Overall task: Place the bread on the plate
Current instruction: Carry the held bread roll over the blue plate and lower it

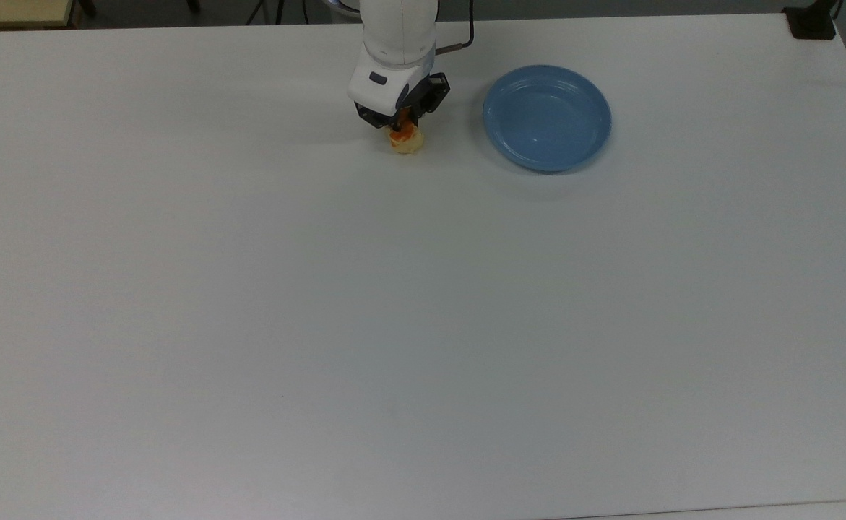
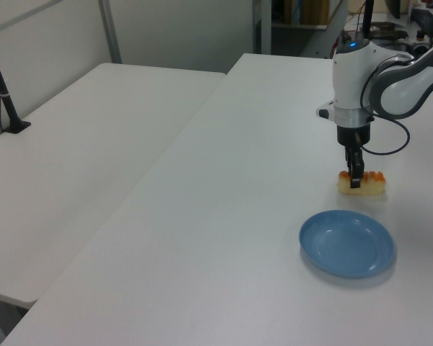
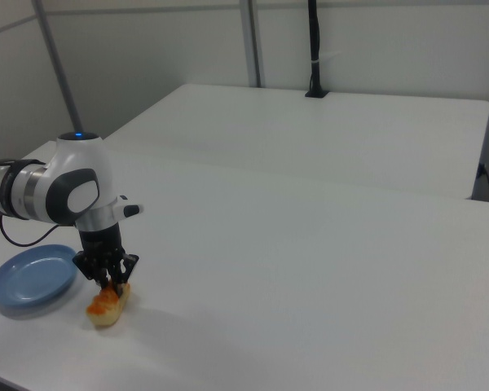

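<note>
The hand is down on the bread, its fingers drawn in against the loaf's sides and gripping it; the bread lies on the white table, not lifted as far as can be seen; in the right view the hand pinches the loaf near its middle; the plate sits near, on the top view's right, apart from the bread and bare.

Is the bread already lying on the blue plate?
No, the bread lies on the table, apart from the plate.
</note>
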Motion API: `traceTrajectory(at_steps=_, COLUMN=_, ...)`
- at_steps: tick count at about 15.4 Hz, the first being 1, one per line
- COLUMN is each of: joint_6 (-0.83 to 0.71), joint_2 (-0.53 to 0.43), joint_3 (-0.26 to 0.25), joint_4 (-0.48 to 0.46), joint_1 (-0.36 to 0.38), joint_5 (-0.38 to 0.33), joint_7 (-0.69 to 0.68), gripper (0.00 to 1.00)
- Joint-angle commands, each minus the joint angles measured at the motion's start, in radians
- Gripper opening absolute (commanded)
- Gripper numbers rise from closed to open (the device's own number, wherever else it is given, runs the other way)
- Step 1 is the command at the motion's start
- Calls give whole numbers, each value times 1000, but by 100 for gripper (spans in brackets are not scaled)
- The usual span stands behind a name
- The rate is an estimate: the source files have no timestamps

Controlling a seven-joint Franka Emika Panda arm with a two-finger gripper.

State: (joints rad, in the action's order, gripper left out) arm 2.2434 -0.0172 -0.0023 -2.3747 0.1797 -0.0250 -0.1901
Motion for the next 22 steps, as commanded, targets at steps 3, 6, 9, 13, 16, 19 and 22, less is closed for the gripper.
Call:
traceTrajectory(at_steps=3, joint_6=-241, joint_2=-67, joint_3=105, joint_4=133, joint_1=15, joint_5=-9, joint_7=128, gripper=19)
traceTrajectory(at_steps=6, joint_6=-251, joint_2=-64, joint_3=217, joint_4=173, joint_1=15, joint_5=-15, joint_7=242, gripper=19)
traceTrajectory(at_steps=9, joint_6=-239, joint_2=-9, joint_3=301, joint_4=241, joint_1=15, joint_5=-24, joint_7=354, gripper=19)
traceTrajectory(at_steps=13, joint_6=-200, joint_2=108, joint_3=335, joint_4=331, joint_1=29, joint_5=-29, joint_7=558, gripper=18)
traceTrajectory(at_steps=16, joint_6=-127, joint_2=155, joint_3=335, joint_4=325, joint_1=34, joint_5=-29, joint_7=665, gripper=18)
traceTrajectory(at_steps=19, joint_6=-110, joint_2=175, joint_3=335, joint_4=324, joint_1=52, joint_5=-24, joint_7=672, gripper=18)
traceTrajectory(at_steps=22, joint_6=-110, joint_2=189, joint_3=335, joint_4=322, joint_1=53, joint_5=-16, joint_7=670, gripper=19)
